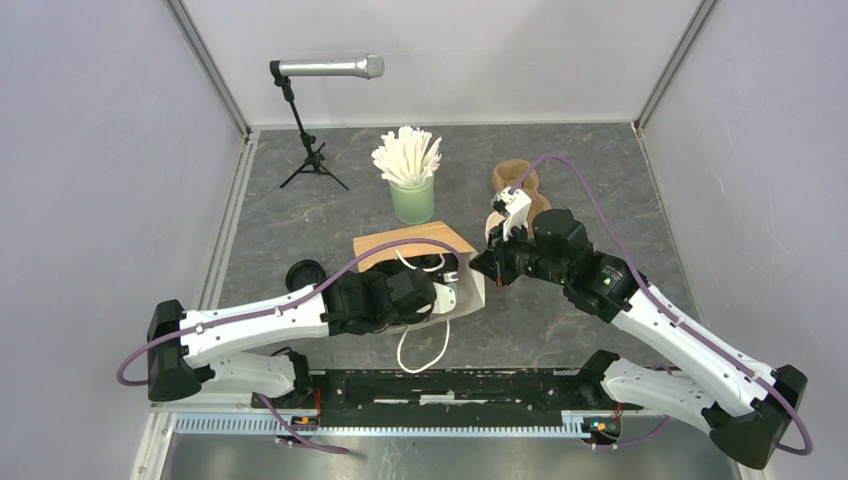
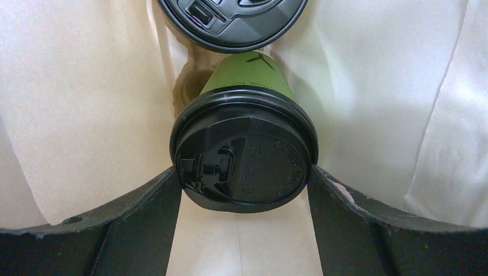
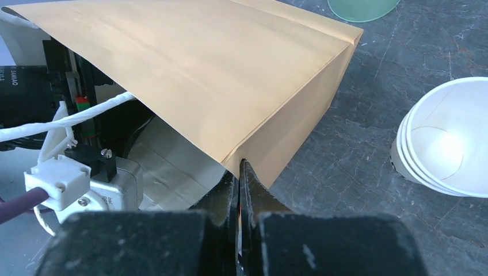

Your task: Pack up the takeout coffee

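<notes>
Grey, stone-patterned table (image 1: 560, 330) between white walls, seen from the near side. A brown paper bag (image 1: 400, 245) stands a little tilted at the centre with its mouth up, so cups go in from above, at a slant. The right gripper (image 3: 239, 172) is closed flat on the bag's edge at the mouth; judged from the raised rim, this pinch serves to hold the mouth apart and to stop the bag sliding while the other arm works inside. The left gripper (image 2: 244, 172) is deep in the white-lined interior, its fingers (image 2: 161, 195) set wide and lying against both sides of the black lid (image 2: 247, 155) of the green cup (image 2: 244, 75). This looks like a grip by the lid rim, which is the widest and stiffest part to hand. The cup points away from the wrist, base towards the bottom of the bag. Just beyond it a second lid (image 2: 230, 17) shows; its cup is hidden, presumably the other coffee already in place. The cup stack (image 3: 443, 138) stands outside, near the bag's far corner, apart from the packing.
</notes>
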Available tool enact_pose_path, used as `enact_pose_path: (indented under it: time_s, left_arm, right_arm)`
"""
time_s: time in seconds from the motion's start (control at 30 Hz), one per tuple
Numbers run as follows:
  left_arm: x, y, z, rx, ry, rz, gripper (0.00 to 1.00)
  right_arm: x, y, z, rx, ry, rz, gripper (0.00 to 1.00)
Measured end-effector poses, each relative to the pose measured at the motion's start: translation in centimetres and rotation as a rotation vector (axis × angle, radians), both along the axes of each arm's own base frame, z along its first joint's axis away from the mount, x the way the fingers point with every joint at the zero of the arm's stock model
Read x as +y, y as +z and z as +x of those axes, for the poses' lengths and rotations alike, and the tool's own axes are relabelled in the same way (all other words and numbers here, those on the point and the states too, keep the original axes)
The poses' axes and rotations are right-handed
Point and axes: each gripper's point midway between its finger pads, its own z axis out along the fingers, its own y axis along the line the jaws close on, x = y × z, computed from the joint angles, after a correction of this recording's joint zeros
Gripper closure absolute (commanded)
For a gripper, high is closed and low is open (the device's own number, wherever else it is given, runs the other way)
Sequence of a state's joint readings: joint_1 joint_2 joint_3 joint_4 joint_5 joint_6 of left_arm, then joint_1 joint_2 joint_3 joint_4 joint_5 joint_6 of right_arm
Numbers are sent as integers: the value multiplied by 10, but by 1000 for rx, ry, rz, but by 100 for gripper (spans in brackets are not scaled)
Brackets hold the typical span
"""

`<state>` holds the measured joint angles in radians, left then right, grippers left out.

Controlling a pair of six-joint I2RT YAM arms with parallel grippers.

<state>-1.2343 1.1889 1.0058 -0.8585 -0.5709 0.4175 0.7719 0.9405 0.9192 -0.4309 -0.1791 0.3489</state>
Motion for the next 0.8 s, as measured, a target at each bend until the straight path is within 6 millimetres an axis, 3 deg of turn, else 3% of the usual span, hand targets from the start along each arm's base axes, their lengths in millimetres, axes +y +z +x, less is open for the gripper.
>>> enact_pose_path:
  time_s: [0.8]
  left_arm:
    - [14,-2,11,-66,52,113,63]
  right_arm:
    - [6,-3,3,-2,17,0,100]
